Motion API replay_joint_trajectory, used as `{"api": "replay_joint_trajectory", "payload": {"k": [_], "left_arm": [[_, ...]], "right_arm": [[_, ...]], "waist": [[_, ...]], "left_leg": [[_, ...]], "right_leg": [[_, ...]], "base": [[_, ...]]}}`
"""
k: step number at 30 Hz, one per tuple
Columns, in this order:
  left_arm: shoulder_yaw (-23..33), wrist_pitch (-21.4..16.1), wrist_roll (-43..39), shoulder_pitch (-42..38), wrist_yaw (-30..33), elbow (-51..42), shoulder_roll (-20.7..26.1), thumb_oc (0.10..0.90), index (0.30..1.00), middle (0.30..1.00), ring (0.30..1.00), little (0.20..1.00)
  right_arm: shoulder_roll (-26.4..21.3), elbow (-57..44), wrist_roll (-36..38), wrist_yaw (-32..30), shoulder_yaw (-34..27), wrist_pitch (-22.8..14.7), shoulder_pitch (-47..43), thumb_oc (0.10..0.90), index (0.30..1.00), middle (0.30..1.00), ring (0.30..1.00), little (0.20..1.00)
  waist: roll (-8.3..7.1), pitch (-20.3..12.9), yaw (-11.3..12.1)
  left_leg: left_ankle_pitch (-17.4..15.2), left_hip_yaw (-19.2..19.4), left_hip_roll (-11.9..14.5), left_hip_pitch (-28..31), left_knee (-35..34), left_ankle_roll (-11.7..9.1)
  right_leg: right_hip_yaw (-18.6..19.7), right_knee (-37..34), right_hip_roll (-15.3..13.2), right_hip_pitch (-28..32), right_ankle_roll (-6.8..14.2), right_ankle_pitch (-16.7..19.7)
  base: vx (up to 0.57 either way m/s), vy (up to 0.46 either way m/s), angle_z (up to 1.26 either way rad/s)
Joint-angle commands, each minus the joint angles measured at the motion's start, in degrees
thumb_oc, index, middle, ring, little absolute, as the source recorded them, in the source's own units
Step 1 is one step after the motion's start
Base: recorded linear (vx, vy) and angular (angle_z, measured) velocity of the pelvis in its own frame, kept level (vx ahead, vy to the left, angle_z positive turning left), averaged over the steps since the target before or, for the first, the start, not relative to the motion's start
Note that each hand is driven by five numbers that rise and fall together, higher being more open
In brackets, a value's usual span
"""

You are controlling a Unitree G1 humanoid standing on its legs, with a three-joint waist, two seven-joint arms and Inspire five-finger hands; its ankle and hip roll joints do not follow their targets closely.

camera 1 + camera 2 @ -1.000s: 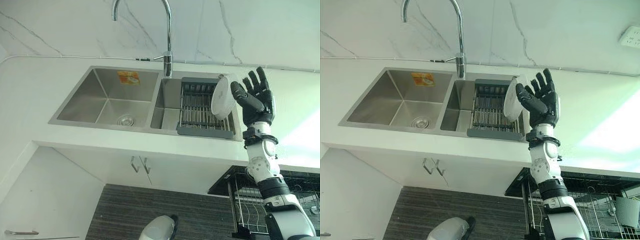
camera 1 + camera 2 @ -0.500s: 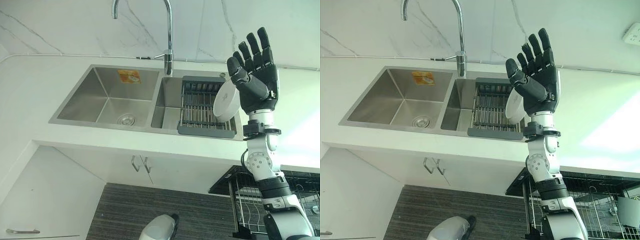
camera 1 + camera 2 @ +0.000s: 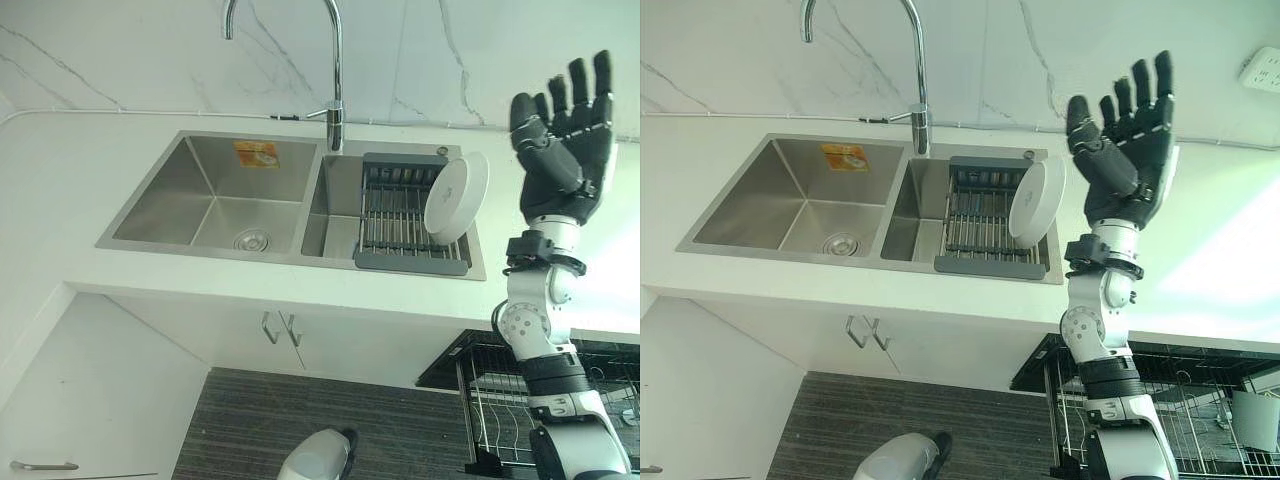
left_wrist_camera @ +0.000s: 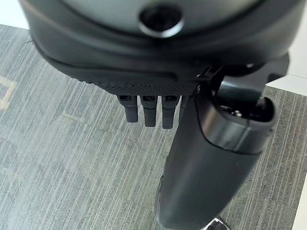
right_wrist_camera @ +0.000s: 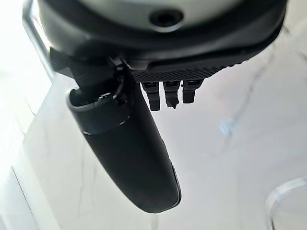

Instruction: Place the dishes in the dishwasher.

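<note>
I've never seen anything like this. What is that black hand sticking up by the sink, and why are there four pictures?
It is a humanoid robot meant to load dishes into a dishwasher. Two pictures come from cameras in its head, looking down at a kitchen counter. There you see a steel double sink with a tall tap, and a dark drying rack holding one white plate standing on edge. The raised right hand is open, beside the plate and apart from it, holding nothing. Below is a wire dishwasher basket. The other two pictures come from wrist cameras; the left hand hangs over the floor, holding nothing.
</note>
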Motion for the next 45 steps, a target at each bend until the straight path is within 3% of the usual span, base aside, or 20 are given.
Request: {"api": "replay_joint_trajectory", "payload": {"k": [1,6,10,16,34,40,45], "left_arm": [[-1.63,0.07,1.1,3.54,0.62,2.95,2.92,0.8,0.9,0.9,0.9,0.9],[-1.45,0.05,1.36,3.66,0.64,2.76,2.88,0.8,0.9,0.9,0.9,0.9],[-1.87,0.09,2.06,3.6,0.65,2.25,3.26,0.8,0.9,0.9,0.9,0.9],[-2.29,1.03,1.91,3.53,0.06,2.16,3.51,0.8,0.9,0.9,0.9,0.9],[-3.34,1.1,2.32,3.67,0.37,1.36,3.05,0.8,0.9,0.9,0.9,0.9],[-3.46,0.94,2.26,3.83,0.48,1.23,3.03,0.8,0.9,0.9,0.9,0.9],[-3.63,1.21,2.22,3.79,0.54,0.73,3.1,0.8,0.9,0.9,0.9,0.9]], "right_arm": [[-3.56,-1.79,-3.11,0.07,-1.77,-5.62,-1.84,0.8,0.9,0.9,0.9,0.9],[-3.4,0.87,-4.16,0.75,-0.88,-3.39,-0.9,0.8,0.9,0.9,0.9,0.9],[-2.85,4.98,-2.0,5.74,1.06,0.44,-0.36,0.8,0.9,0.9,0.9,0.9],[-1.91,8.81,-2.53,7.66,2.95,2.76,-1.14,0.8,0.9,0.9,0.9,0.9],[-1.24,15.19,-2.87,6.57,3.49,3.29,-0.59,0.8,0.9,0.9,0.9,0.9],[-1.09,16.48,-2.92,6.54,3.52,5.46,0.06,0.8,0.9,0.9,0.9,0.9],[-1.54,18.67,-4.81,6.57,4.22,10.01,-0.08,0.8,0.9,0.9,0.9,0.9]], "waist": [[-0.16,-3.98,0.34],[0.1,-3.72,0.63],[0.5,-3.59,1.02],[0.87,-3.47,1.55],[1.29,-3.15,2.24],[1.31,-3.06,2.23],[1.29,-2.89,2.43]], "left_leg": [[-4.01,0.93,6.11,1.17,-2.73,-3.03],[-3.84,0.54,5.97,0.96,-2.73,-3.07],[-3.52,0.21,5.76,0.63,-2.73,-3.11],[-3.2,-0.23,5.43,0.21,-2.73,-2.96],[-3.04,-0.5,5.09,-0.11,-2.73,-2.83],[-2.95,-0.58,5.04,-0.17,-2.73,-2.78],[-2.89,-0.67,5.04,-0.26,-2.73,-2.89]], "right_leg": [[-1.56,1.19,-3.38,-1.61,3.57,-1.0],[-1.77,1.19,-3.71,-1.54,3.66,-0.98],[-2.02,1.19,-4.18,-1.53,3.84,-0.84],[-2.48,1.19,-4.69,-1.51,4.0,-0.63],[-3.06,1.19,-5.4,-1.32,4.29,-0.37],[-3.04,1.19,-5.48,-1.42,4.31,-0.24],[-3.11,1.19,-5.62,-1.41,4.35,-0.17]], "base": [[0.0,0.0,0.0],[0.01,0.006,0.0],[0.04,0.037,0.02],[0.0,0.026,0.04],[0.0,0.009,0.03],[0.0,0.0,0.0],[0.0,0.0,0.0]]}}
